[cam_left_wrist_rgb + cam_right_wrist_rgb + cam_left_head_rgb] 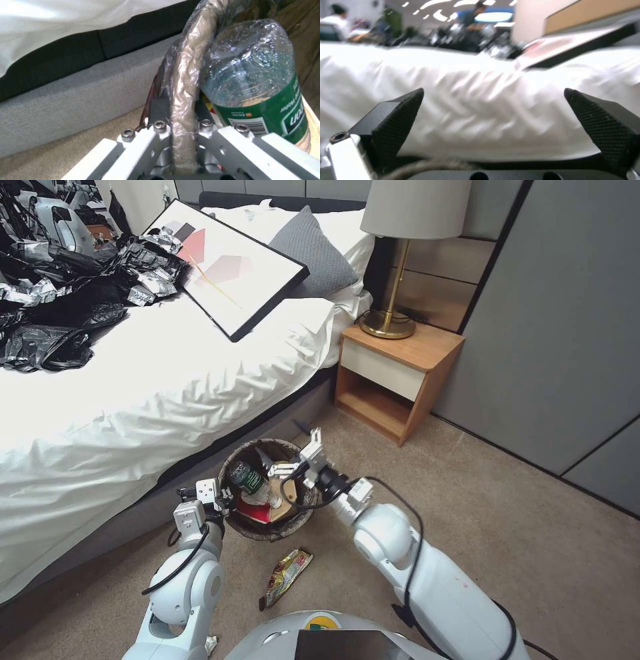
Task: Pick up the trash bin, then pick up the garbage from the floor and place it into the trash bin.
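Note:
The trash bin [273,531] stands by the bed with its clear liner folded over the rim [193,50]. My left gripper [223,499] [180,106] is shut on that rim at the bin's left side. Inside lie a green-labelled bottle [248,478] [253,82], a red packet [253,511] and a tan paper bag [285,507]. My right gripper [283,447] [500,120] hovers open over the bin's far right rim, with nothing between its fingers. A yellow-red wrapper [287,575] lies on the carpet just in front of the bin. A white tissue wad [212,645] sits beside my base.
The bed [153,380] runs along the left, carrying a framed picture [230,267], a grey pillow [313,253] and a heap of black bags [60,300]. A wooden nightstand [397,377] with a lamp [393,267] stands behind the bin. Open carpet lies to the right.

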Controlling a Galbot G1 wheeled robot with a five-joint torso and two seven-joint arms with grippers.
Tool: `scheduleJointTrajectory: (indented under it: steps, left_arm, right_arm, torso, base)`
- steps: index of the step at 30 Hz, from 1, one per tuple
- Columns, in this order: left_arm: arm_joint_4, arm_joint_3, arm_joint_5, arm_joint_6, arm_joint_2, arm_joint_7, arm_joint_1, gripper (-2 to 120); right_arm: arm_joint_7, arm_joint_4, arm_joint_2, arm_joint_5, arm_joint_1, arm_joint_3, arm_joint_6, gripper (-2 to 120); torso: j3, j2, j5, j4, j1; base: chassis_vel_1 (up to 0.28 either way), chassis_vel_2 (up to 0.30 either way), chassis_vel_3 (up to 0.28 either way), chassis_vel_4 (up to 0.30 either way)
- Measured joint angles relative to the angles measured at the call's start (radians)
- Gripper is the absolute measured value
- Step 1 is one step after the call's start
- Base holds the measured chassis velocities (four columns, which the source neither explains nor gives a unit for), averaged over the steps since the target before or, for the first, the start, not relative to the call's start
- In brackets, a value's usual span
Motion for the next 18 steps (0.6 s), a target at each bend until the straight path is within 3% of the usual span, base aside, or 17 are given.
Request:
scheduleJointTrajectory:
  steps: [1,12,18]
  left_arm:
    - [0.000,0.000,0.000,0.000,0.000,0.000,0.000,0]
    - [0.000,0.000,0.000,0.000,0.000,0.000,0.000,0]
    - [0.000,0.000,0.000,0.000,0.000,0.000,0.000,0]
  right_arm:
    - [0.025,0.088,0.033,-0.088,-0.130,0.164,0.008,99]
    - [0.139,0.096,0.068,-0.121,-0.354,0.349,0.032,99]
    - [0.158,0.043,0.103,-0.122,-0.380,0.381,0.066,100]
  torso:
    - [0.000,0.000,0.0001,-0.0005,0.000]
    - [0.000,0.000,0.0002,-0.0005,0.000]
    - [0.000,0.000,0.0002,-0.0001,0.000]
  base:
    - [0.000,0.000,0.000,0.000]
    - [0.000,0.000,0.000,0.000]
    - [0.000,0.000,0.000,0.000]
